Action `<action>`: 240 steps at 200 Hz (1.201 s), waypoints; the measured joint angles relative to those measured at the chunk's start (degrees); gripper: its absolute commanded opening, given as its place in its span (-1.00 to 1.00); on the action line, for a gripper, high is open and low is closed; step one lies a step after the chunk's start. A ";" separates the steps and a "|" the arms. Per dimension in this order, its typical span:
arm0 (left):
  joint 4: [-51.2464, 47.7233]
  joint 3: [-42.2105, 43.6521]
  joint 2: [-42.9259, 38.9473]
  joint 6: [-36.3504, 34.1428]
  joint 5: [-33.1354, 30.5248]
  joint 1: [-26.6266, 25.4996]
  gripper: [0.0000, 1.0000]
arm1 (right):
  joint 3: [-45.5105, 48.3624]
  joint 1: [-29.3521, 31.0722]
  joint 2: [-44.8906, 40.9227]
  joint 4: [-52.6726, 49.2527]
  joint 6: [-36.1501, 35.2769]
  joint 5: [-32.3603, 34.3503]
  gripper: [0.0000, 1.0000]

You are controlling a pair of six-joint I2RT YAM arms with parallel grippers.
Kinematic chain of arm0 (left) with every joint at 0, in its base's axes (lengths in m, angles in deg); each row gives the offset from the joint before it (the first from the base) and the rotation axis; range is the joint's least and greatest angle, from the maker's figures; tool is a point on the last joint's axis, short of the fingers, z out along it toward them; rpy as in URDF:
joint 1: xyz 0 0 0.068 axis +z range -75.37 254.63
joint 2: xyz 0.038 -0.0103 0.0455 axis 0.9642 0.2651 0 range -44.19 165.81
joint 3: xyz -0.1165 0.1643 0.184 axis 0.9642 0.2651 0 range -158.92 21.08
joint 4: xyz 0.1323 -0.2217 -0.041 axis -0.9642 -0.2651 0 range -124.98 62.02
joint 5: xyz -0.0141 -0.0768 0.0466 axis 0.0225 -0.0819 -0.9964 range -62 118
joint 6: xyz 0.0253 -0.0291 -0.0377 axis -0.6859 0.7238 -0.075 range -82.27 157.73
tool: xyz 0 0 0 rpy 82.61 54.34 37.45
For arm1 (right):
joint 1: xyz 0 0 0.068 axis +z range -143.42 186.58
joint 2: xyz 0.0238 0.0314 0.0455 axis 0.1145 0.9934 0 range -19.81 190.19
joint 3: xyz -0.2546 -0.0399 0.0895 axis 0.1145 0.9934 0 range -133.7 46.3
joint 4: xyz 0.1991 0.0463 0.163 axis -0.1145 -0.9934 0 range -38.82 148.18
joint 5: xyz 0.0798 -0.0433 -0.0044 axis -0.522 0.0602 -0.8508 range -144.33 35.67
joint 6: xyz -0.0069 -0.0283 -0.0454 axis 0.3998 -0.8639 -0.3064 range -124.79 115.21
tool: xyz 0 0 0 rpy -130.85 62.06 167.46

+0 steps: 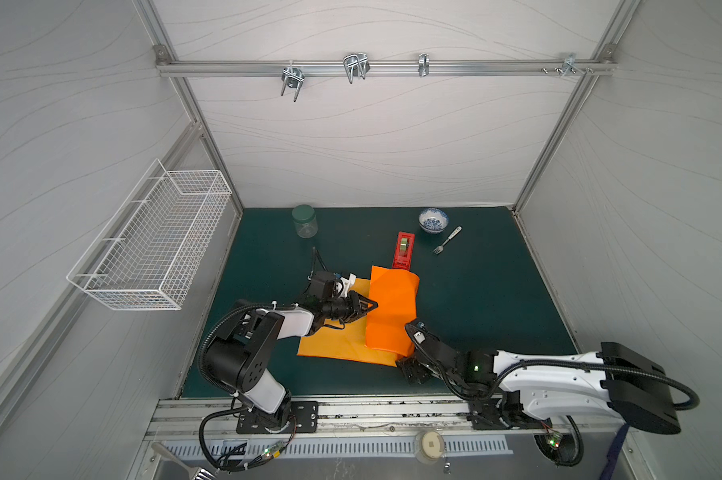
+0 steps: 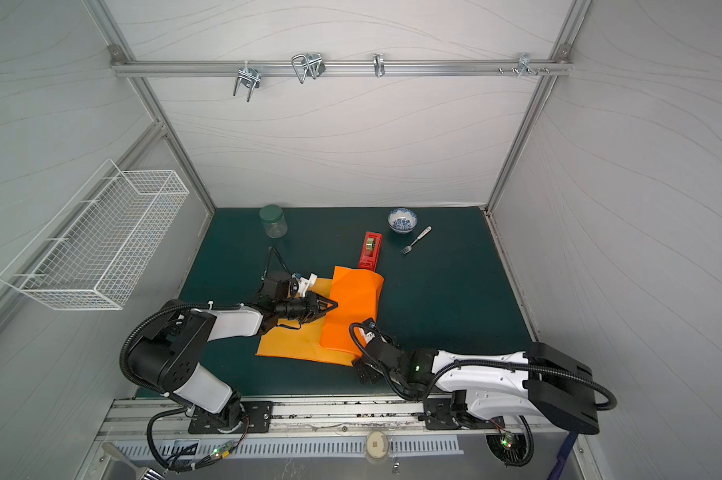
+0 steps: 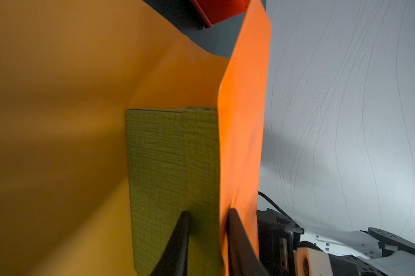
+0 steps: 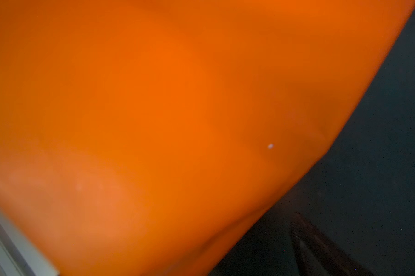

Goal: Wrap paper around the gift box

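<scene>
Table [image 1: 496, 311]: green mat, with the wrapping job sitting mid-table where both arms can get at it.
Paper [image 1: 392, 307]: big orange sheet. The left part lies flat on the mat and the right part is flipped up and over as a flap, so one side of the wrap looks roughly done.
Box [image 3: 158, 167]: olive green, sitting on the sheet under that flap. In both top views the flap hides it completely, and only the left wrist camera shows its side.
Left claw [image 3: 208, 211]: nearly closed and pinching. One finger is on the outside of the orange flap, the other against the box side. My guess is it's pinning the flap down so it doesn't spring back.
Right claw [image 1: 411, 370]: down by the near right corner of the paper, close to the fold. Honestly can't tell if it's open or closed, its own camera is mostly orange blur.
Tape dispenser [image 1: 403, 249]: red, just past the far edge of the paper, handy for sticking the flap down, I'd guess.
</scene>
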 measured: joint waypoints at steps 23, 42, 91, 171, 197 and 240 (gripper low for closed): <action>-0.02 -0.04 0.04 -0.02 0.04 0.00 -0.91 | 0.00 0.00 -0.20 0.79 1.03 3.37 0.84; -0.04 -0.11 0.13 -0.04 0.15 0.02 -0.91 | -0.04 0.04 -1.57 -0.44 2.58 6.25 0.74; -0.33 -0.68 0.68 -0.04 0.46 -0.04 -0.92 | -1.81 0.11 -4.61 -9.33 6.14 11.32 0.56; 0.13 -0.68 1.09 -0.07 1.03 0.02 -0.92 | -4.57 0.11 -5.90 -21.35 7.80 12.09 0.17; 0.17 -0.68 1.11 -0.09 1.09 0.07 -0.92 | -4.59 0.11 -7.39 -24.20 7.61 11.69 0.04; 0.17 -0.68 1.14 -0.11 1.11 0.07 -0.93 | -4.24 0.11 -9.90 -24.65 5.35 7.63 0.12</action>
